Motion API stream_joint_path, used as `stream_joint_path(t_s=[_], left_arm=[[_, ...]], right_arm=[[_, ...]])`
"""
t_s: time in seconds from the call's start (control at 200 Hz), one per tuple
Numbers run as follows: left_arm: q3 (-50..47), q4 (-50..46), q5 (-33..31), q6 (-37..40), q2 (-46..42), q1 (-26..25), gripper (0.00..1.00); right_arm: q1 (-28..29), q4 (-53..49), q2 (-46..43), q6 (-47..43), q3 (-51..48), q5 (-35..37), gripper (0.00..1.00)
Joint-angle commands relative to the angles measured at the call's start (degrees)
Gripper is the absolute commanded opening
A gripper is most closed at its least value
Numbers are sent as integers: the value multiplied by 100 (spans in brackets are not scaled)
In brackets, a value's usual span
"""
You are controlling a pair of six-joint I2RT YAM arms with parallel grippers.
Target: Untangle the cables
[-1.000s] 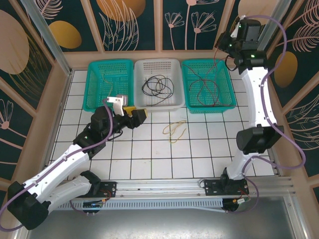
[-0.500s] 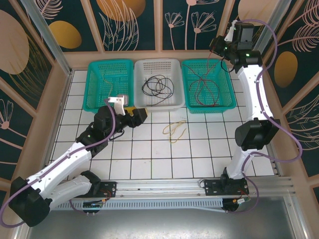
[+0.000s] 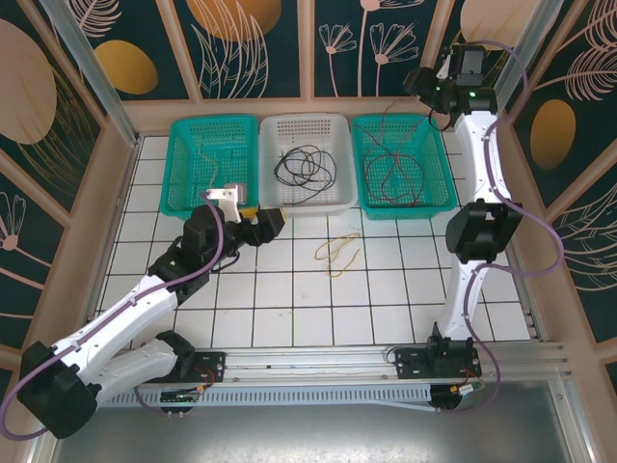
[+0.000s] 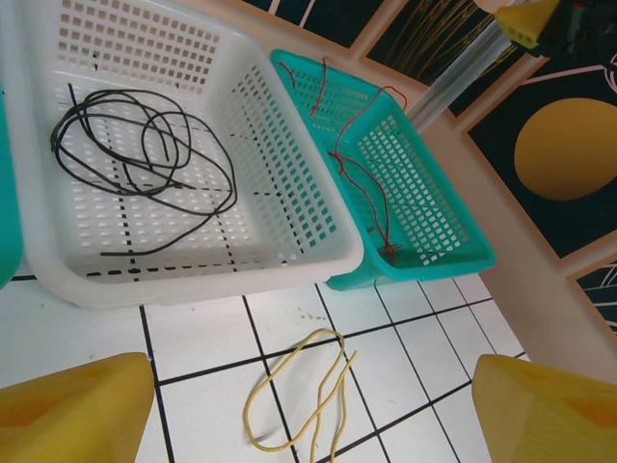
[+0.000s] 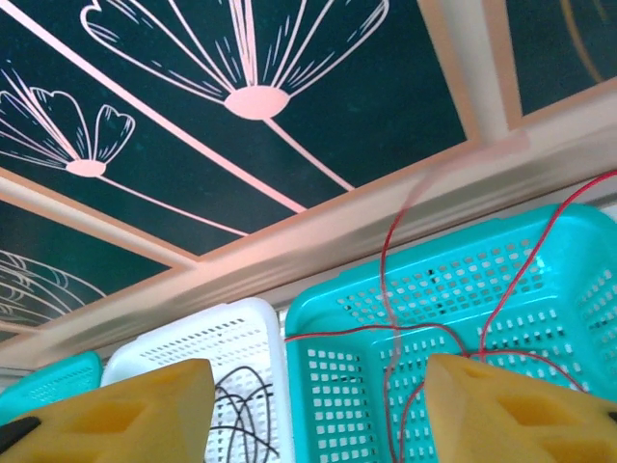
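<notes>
On the table (image 3: pixel 289 299), at 6 o'clock from the white basket (image 3: pixel 301 130), lies the yellow cable (image 3: pixel 339 253) (loosely looped). That basket contains the black cable (image 3: pixel 307 166). The teal basket (image 3: pixel 405 210) at its 3 o'clock contains the red cable (image 3: pixel 386 174). Left tool (image 3: pixel 265 223) and right tool (image 5: pixel 313 386): both released.

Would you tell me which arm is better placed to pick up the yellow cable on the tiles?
Probably left: the left gripper, open, points at the yellow cable close ahead, while the right gripper is raised over the far teal basket.
</notes>
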Motion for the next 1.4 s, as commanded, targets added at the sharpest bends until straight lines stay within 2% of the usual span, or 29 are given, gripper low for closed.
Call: stream_joint_path(t_s=[0.0,0.165,0.26,0.44,0.511,0.666,0.761,0.846,1.101,1.261,1.396], left_arm=[[10,-32,-63,-116,106,-13,86],[12,104,98,-124,308,-11,87],[-16,155,224,-33,586,-10,85],[18,295,900,-66,1218,-15,74],[55,336,983,-134,1330,-17,73],[79,495,1029,-316,1323,-16,73],[74,467,1053,-445,1328,-11,71],[-15,477,1077,-550,1243,-10,69],[-227,298,863,-647,782,-11,70],[-329,166,767,-646,557,-9,70],[-357,102,722,-657,436,-13,70]], right_arm=[[-32,-41,-383,-64,-95,215,61],[122,151,-1160,-143,-1216,392,61],[525,675,-2113,-214,-2713,738,61],[1635,1561,-3998,296,-5530,1165,60],[2213,1880,-4594,708,-6539,1375,60],[3469,2211,-5045,1627,-8034,1957,59],[4032,2216,-4884,2065,-8396,2324,58],[4211,2325,-4624,2498,-8632,2362,55],[4121,3148,-3962,2774,-8830,2264,48],[3890,3151,-3447,2791,-8658,2339,41],[3810,3113,-3237,2867,-8591,2398,39]])
